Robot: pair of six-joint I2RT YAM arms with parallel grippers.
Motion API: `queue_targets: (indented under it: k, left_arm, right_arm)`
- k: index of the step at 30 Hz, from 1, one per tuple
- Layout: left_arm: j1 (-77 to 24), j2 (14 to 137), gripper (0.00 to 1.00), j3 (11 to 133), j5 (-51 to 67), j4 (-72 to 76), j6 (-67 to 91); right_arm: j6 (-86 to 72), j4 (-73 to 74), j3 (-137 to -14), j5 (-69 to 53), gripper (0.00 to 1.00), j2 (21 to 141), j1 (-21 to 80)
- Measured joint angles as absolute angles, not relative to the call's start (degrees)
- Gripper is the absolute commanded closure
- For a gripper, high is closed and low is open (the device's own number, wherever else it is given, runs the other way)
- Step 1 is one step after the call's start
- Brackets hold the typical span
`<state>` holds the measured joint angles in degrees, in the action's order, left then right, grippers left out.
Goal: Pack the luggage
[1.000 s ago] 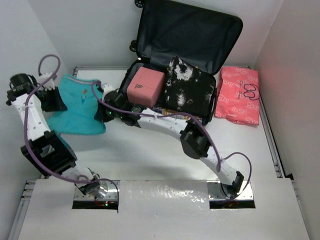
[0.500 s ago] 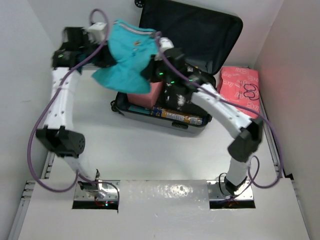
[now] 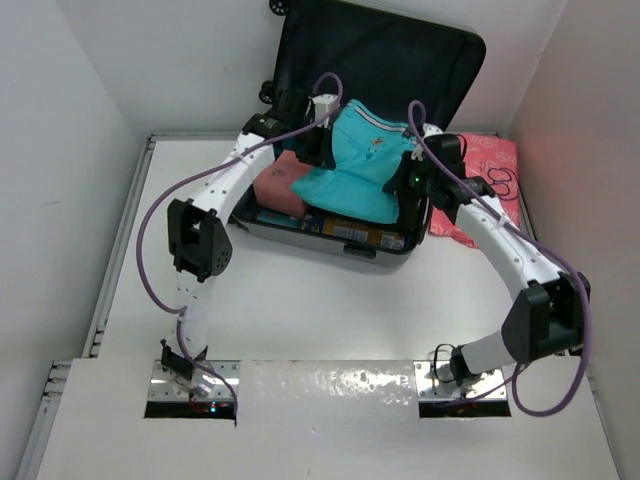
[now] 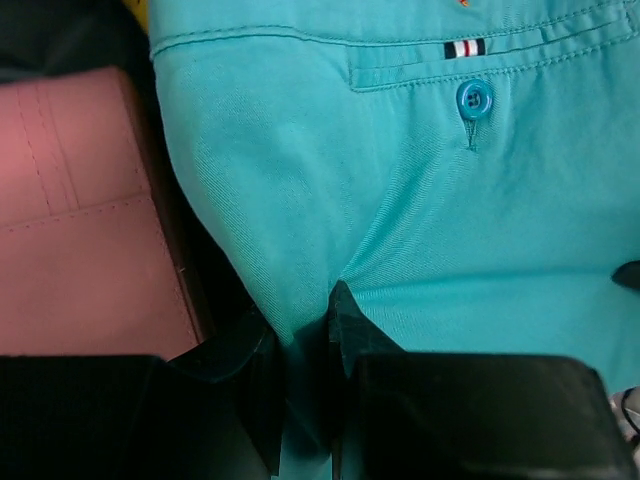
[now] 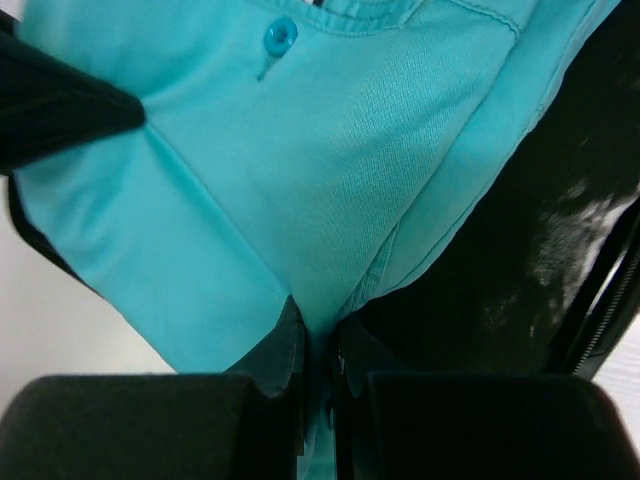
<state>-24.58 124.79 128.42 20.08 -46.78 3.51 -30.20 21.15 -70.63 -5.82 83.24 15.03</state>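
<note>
The luggage (image 3: 400, 55) lies open at the back of the table, its dark lid propped up against the wall. A teal garment (image 3: 360, 165) hangs over its lower half, stretched between both grippers. My left gripper (image 3: 318, 142) is shut on the garment's left edge (image 4: 300, 330). My right gripper (image 3: 410, 178) is shut on its right edge (image 5: 320, 320). A pink boxy pouch (image 3: 278, 180) sits in the left of the case, also in the left wrist view (image 4: 80, 220). A black and white garment (image 5: 560, 250) lies under the teal one, mostly hidden.
A pink patterned package (image 3: 490, 195) lies on the table right of the luggage. A colourful flat item (image 3: 360, 234) lies along the case's front wall. White walls close in the table on the left, back and right.
Both grippers carried the teal garment from the table at the left, up and to the right, over the open luggage. It now hangs over the black and white garment.
</note>
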Motion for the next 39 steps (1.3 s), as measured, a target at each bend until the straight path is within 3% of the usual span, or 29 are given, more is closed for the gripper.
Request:
queue_targets:
  k: [2, 5, 6, 7, 8, 9, 11, 15, 17, 18, 20, 22, 23, 25, 26, 27, 28, 30, 31, 32, 33, 39]
  left_arm:
    - [-24.80, 126.06, 1.00, 128.27, 18.17, -47.53, 3.62]
    - [-24.77, 126.69, 1.00, 128.25, 14.96, -48.01, 4.01]
    - [-24.77, 126.69, 1.00, 128.22, 13.85, -48.01, 4.23]
    - [-24.77, 126.69, 1.00, 128.25, 13.10, -47.99, 4.32]
    - [-24.77, 126.69, 0.96, 128.22, 12.29, -47.99, 4.34]
    - [-24.71, 126.69, 0.77, 128.22, 11.60, -48.03, 4.36]
    - [-24.71, 126.74, 0.55, 128.07, 10.52, -47.88, 4.29]
    - [-24.25, 126.58, 0.40, 127.76, 10.68, -46.61, 4.73]
    - [-24.27, 126.26, 0.38, 127.76, 11.27, -46.52, 4.86]
    - [-24.25, 126.08, 0.26, 127.76, 11.57, -46.52, 4.86]
    - [-24.10, 125.60, 0.22, 127.76, 12.82, -46.48, 5.04]
    - [-23.83, 124.92, 0.09, 127.76, 12.67, -46.19, 4.71]
    - [-23.49, 124.55, 0.08, 127.81, 12.67, -46.02, 4.51]
    - [-22.46, 123.52, 0.08, 127.83, 12.80, -45.69, 4.36]
    - [-21.96, 122.80, 0.12, 127.83, 12.91, -45.36, 4.32]
    - [-21.61, 121.97, 0.19, 127.83, 13.04, -44.91, 4.32]
    - [-21.21, 121.01, 0.25, 127.81, 13.06, -44.36, 4.25]
    - [-20.84, 118.43, 0.48, 127.04, 13.02, -41.78, 3.81]
    - [-20.99, 116.92, 0.56, 126.23, 12.95, -40.38, 3.46]
    - [-21.37, 115.63, 0.74, 125.78, 12.91, -39.38, 3.16]
    - [-21.96, 114.74, 0.79, 125.80, 12.93, -38.41, 2.96]
    - [-26.06, 119.44, 0.81, 130.30, 14.20, -34.81, 2.11]
  right_arm:
    - [-30.09, 20.53, -69.08, -7.05, 0.96, 85.38, 14.68]
    - [-29.95, 18.94, -68.90, -9.10, 0.81, 90.02, 14.11]
    - [-29.89, 18.52, -68.93, -9.65, 0.65, 91.59, 13.96]
    - [-29.80, 18.44, -69.06, -9.67, 0.56, 92.86, 13.82]
    - [-29.63, 18.52, -69.30, -9.58, 0.46, 94.04, 13.58]
    - [-29.28, 18.59, -69.65, -9.63, 0.39, 95.15, 13.19]
    - [-28.16, 19.55, -71.00, -9.21, 0.29, 96.53, 12.58]
    - [-23.38, 25.58, -76.31, -5.69, 0.20, 97.51, 11.62]
    - [-20.40, 29.30, -80.62, -3.90, 0.18, 97.62, 11.03]
    - [-18.96, 31.73, -83.59, -3.16, 0.17, 97.62, 10.90]
    - [-16.36, 35.14, -89.80, -2.24, 0.17, 97.62, 10.57]
    - [-14.57, 36.42, -95.29, -1.85, 0.18, 97.34, 10.46]
    - [-13.98, 36.67, -97.34, -1.93, 0.20, 96.97, 10.48]
    - [-13.32, 36.18, -98.87, -2.33, 0.42, 95.81, 10.48]
    - [-13.41, 35.92, -98.83, -2.83, 0.52, 95.02, 10.52]
    - [-13.72, 35.55, -98.56, -3.14, 0.73, 94.52, 10.57]
    - [-14.39, 34.52, -97.89, -3.44, 0.80, 94.19, 10.59]
    - [-16.58, 32.05, -96.09, -4.16, 0.95, 94.39, 10.61]
    - [-17.96, 30.74, -95.18, -4.60, 0.98, 94.89, 10.61]
    - [-19.29, 29.32, -94.39, -5.06, 1.00, 95.66, 10.61]
    - [-20.73, 27.97, -93.86, -5.76, 1.00, 96.88, 10.61]
    - [-27.46, 21.52, -95.44, -8.12, 1.00, 108.97, 10.61]
